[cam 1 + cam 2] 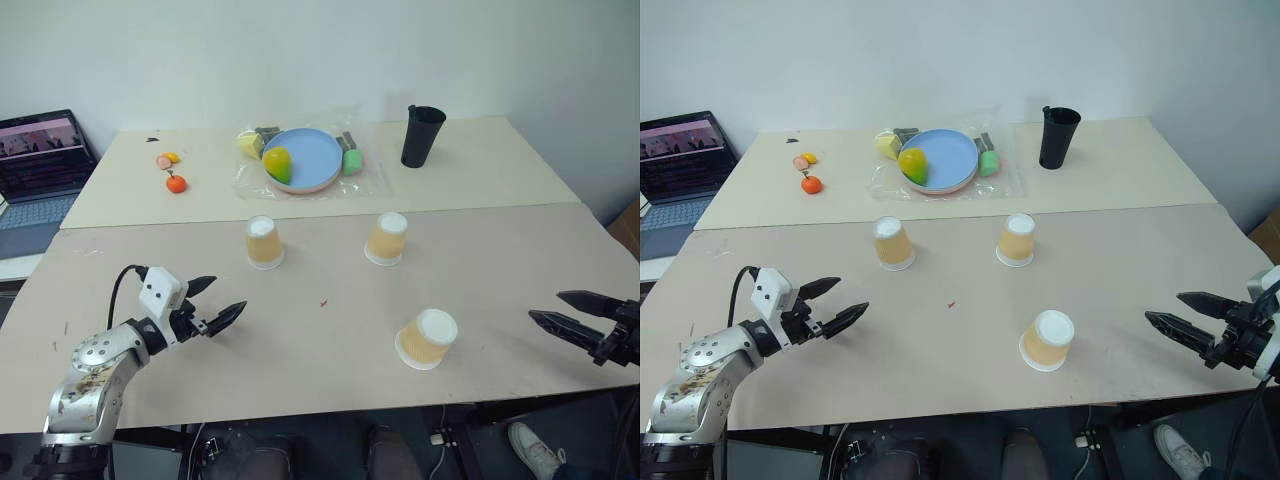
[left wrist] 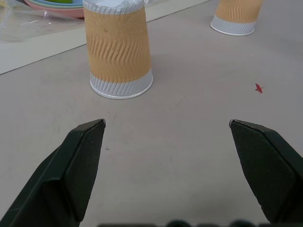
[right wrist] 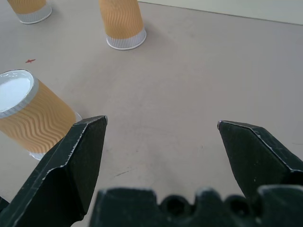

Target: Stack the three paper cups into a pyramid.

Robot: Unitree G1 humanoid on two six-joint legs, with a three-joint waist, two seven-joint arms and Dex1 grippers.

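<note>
Three tan-orange paper cups stand apart and upside down on the near table, white bases up: one at the left [image 1: 264, 241], one in the middle [image 1: 387, 238], one nearer the front [image 1: 427, 339]. My left gripper [image 1: 225, 297] hovers open and empty near the front left, pointing toward the left cup [image 2: 118, 52], well short of it. Open and empty as well, my right gripper [image 1: 546, 305] sits at the front right, aimed toward the front cup [image 3: 28, 118], with a wide stretch of table between them.
On the far table stand a tall black cup [image 1: 421, 136] and a blue plate [image 1: 315, 155] holding a yellow-green fruit on a plastic sheet, with small toy fruits [image 1: 176, 183] further left. A laptop [image 1: 40, 170] sits beyond the left edge.
</note>
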